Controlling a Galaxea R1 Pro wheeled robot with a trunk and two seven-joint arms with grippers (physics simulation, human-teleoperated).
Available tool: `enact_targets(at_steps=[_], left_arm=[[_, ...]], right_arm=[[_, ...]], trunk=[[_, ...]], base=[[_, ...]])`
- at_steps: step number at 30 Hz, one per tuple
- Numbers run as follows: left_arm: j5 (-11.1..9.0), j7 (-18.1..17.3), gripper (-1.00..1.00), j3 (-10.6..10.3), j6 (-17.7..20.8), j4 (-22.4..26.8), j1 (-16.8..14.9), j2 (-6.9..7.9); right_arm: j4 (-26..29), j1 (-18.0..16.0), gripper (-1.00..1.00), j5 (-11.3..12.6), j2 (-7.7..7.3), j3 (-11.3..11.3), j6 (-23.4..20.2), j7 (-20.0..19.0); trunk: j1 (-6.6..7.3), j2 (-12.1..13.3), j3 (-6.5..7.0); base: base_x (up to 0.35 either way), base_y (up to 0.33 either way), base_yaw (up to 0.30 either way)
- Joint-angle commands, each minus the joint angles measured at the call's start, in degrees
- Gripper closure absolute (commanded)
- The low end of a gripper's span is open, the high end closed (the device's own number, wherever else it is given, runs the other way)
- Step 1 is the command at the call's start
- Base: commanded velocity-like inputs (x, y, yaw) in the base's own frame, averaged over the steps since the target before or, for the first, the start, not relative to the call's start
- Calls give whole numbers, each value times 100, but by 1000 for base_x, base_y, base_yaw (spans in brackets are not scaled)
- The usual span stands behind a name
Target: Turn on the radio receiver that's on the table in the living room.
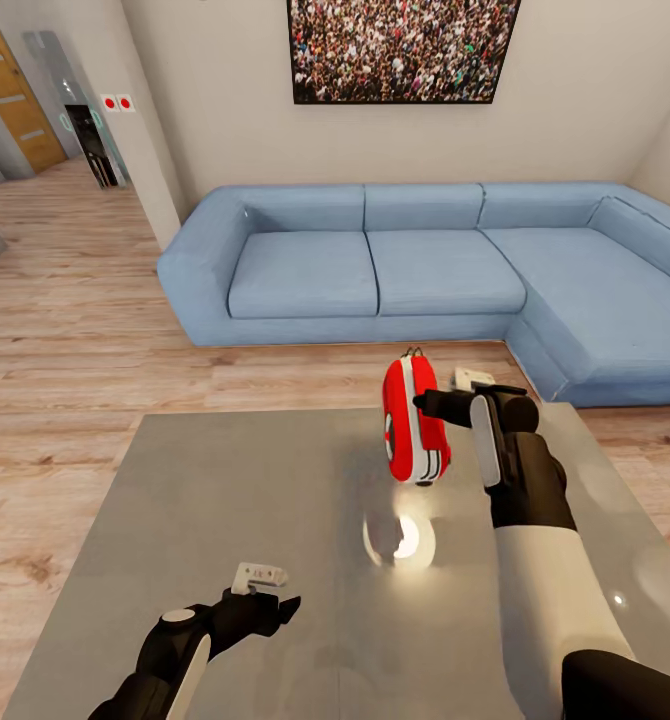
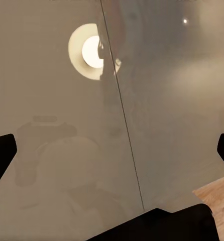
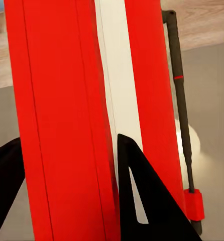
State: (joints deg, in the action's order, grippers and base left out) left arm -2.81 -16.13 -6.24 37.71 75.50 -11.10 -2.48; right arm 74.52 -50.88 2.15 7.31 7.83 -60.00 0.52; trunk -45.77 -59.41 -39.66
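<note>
The red radio receiver with its white side band is held edge-on above the glossy grey table in the living room, a thin wire handle at its far end. My right gripper is at the radio's right side, gripping it, with a dark finger on each side of the casing. In the right wrist view the radio receiver is very close, the right gripper has its fingers closed on the red body and white band, and a thin black rod runs alongside. My left gripper hovers open over the table's near left part; the left wrist view has the left gripper over the bare tabletop.
A blue L-shaped sofa wraps behind and to the right of the table, under a crowd photo. A lamp's bright reflection lies on the tabletop near the radio. Light wood floor stretches left toward a doorway.
</note>
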Motion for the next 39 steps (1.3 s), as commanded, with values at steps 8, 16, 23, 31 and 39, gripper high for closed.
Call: enact_targets(at_steps=[8, 16, 23, 31, 39], left_arm=[[0, -3, -100, 0, 0, 0, -3, 2], [0, -23, -100, 0, 0, 8, -4, 2], [0, -254, -100, 0, 1, 16, -4, 2], [0, -464, -100, 0, 8, 24, -6, -4], [-13, -501, -100, 0, 33, 148, -6, -18]], right_arm=[[177, 5, 100, 41, -38, -1, 0, -4], [473, -19, 100, 93, -185, -38, 0, -202], [586, 247, 100, 122, -1044, -742, 0, -1872], [538, 515, 100, 64, -2172, -988, 0, -4561], [542, 1531, 100, 47, -2407, -1022, 64, -5200]], trunk=[[0, 0, 0], [0, 0, 0], [0, 0, 0], [0, 0, 0], [0, 0, 0]], base=[[0, 0, 0], [0, 0, 0], [0, 0, 0], [0, 0, 0], [0, 0, 0]])
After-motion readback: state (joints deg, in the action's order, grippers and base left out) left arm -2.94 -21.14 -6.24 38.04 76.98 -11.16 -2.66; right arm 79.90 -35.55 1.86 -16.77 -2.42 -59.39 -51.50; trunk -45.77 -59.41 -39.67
